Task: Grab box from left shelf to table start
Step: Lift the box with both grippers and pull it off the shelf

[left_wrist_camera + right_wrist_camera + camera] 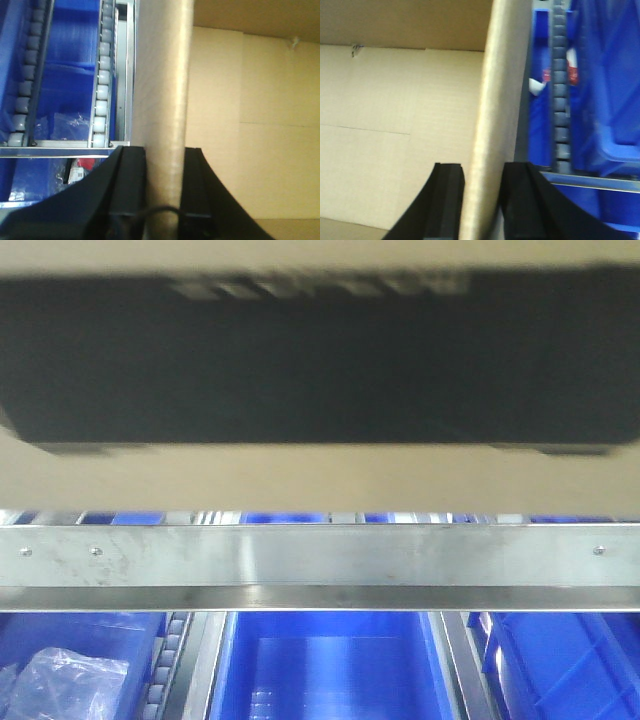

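A large brown cardboard box (320, 475) with a blurred black printed panel fills the top of the front view, at the metal left shelf (320, 585), just above its brushed-steel front rail (200, 558); blue plastic bins (330, 660) sit below the rail. The left gripper (162, 155) is clamped on one upright side wall of the open box, black fingers (130, 170) on either side, beside a roller track (102, 75). The right gripper (482, 170) pinches the opposite wall the same way
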`<state>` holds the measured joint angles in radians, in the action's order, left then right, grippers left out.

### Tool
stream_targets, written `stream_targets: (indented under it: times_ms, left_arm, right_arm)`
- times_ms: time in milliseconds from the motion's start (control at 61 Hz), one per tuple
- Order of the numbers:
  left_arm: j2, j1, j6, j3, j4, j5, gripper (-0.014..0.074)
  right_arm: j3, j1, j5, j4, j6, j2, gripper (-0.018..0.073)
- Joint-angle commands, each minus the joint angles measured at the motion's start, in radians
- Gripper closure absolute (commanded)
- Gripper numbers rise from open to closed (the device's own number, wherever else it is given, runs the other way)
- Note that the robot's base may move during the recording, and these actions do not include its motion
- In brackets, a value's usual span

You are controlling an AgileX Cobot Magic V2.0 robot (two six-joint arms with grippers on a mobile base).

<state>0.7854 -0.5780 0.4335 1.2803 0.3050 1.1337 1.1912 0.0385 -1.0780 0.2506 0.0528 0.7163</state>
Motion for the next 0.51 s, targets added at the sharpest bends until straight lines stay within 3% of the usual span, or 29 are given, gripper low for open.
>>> stream_targets:
  times_ms: [0, 492]
  left_arm:
    - [-0.044, -0.007, 0.019, 0.039, 0.006, -0.150, 0.0678]
    - [-0.077, -0.007, 0.007, 0.039, 0.011, -0.101, 0.0678]
  right_arm:
    - [0.031, 0.001, 0.098, 0.000, 0.025, 0.001, 0.0541]
    - [0.031, 0.001, 0.121, 0.001, 0.027, 0.001, 0.0541]
